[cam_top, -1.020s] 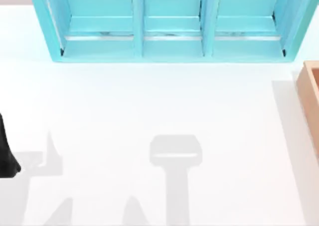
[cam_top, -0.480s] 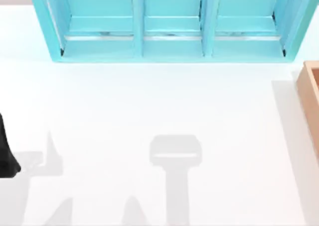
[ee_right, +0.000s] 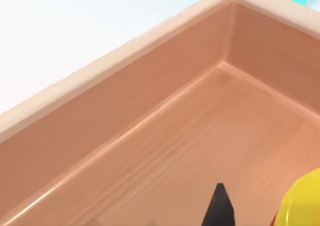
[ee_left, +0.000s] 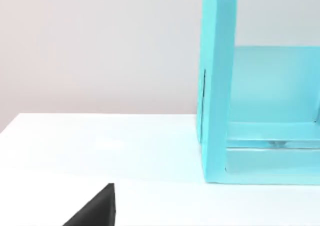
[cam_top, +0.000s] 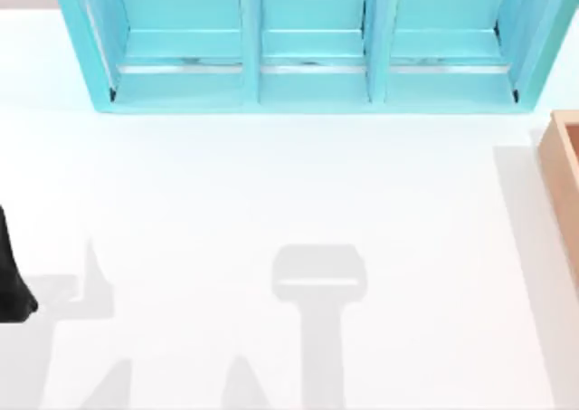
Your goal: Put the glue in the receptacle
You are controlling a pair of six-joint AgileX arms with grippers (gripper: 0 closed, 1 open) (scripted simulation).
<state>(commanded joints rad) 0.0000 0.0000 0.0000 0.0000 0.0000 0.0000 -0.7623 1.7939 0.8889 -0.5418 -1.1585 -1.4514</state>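
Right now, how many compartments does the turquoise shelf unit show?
3. In the top view the shelf unit at the table's far edge shows a left, a middle and a right compartment; their upper parts are cut off.

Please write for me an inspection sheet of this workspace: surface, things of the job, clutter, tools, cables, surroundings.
Surface: white table, bare in the middle, with shadows near the front.
Things of the job: glue, a yellow part of it above the floor of the receptacle; whether it rests there cannot be told. The receptacle sits at the table's right edge.
Clutter: turquoise shelf unit with three compartments at the back.
Tools: left arm parked at the left edge; right tool's dark fingertip over the receptacle beside the glue.
Cables: nothing seen.
Surroundings: plain pale wall.
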